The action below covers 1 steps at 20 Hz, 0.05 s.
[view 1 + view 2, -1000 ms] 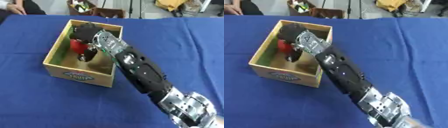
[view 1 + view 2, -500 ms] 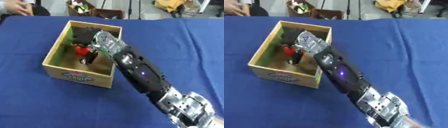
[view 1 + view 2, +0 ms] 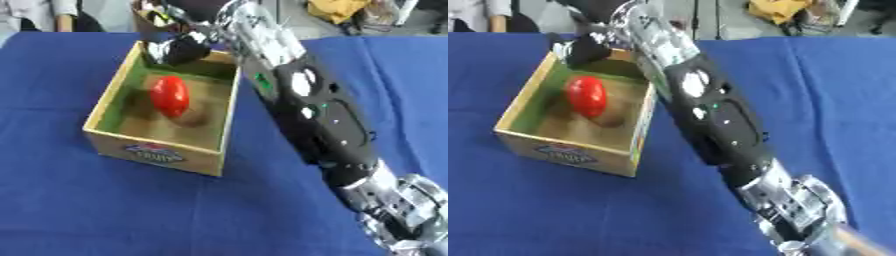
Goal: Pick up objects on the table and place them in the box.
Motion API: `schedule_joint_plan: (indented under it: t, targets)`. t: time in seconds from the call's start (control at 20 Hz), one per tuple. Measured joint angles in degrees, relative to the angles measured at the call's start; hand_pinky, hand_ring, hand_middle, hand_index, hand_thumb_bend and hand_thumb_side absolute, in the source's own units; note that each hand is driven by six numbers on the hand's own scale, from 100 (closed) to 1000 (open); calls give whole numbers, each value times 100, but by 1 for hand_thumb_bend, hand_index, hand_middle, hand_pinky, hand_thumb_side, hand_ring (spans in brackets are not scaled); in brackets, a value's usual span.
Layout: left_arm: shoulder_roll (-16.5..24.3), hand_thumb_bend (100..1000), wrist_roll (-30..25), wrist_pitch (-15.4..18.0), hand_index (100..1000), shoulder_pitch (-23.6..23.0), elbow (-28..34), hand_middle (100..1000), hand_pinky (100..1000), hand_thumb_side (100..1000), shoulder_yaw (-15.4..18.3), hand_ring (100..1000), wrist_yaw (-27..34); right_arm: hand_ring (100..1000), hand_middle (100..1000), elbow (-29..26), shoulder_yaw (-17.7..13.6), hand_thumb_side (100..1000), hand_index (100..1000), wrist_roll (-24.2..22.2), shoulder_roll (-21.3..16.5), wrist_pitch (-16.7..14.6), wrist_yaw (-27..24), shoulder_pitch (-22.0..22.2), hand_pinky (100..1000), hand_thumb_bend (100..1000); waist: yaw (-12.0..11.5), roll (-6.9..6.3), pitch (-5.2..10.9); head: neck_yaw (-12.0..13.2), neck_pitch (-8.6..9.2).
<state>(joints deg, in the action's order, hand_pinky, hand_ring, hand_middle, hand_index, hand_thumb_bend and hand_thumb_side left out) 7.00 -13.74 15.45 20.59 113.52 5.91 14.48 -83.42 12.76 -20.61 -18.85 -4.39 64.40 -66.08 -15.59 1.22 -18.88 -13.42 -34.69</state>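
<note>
A red oval object (image 3: 170, 95) lies inside the box (image 3: 106, 139), on its bottom and a little toward the left wall, with the green inner lining showing beside it. The robot's right hand (image 3: 179, 48) is raised over the box's far edge, clear of the red object and touching neither it nor the floor of the box. Its fingers (image 3: 586, 48) look curled inward with nothing in them, though the blur leaves that uncertain. The right arm (image 3: 308, 107) runs from the lower right corner of the desk diagonally up to the box's far right corner, passing just beside the box's right wall.

On the near outer wall of the box sits a label (image 3: 156, 152), an oval badge with a blue band of writing; the letters cannot be read.

The box stands on the left half of the desk, which is covered in a blue cloth (image 3: 105, 210). There is open cloth along the near edge in front of the box, on the left side, and across the right half beyond the arm. The far edge of the desk runs just behind the box.
</note>
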Motion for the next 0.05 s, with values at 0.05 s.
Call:
schedule_joint_plan:
  t: [0.05]
  targets:
    - [1,100,12,1,679,-7,0,357,100,726,12,256,-9,788,853,-298,-61,789,928,116,-189,141,-421,60,681,100,36,0,12,31,-1]
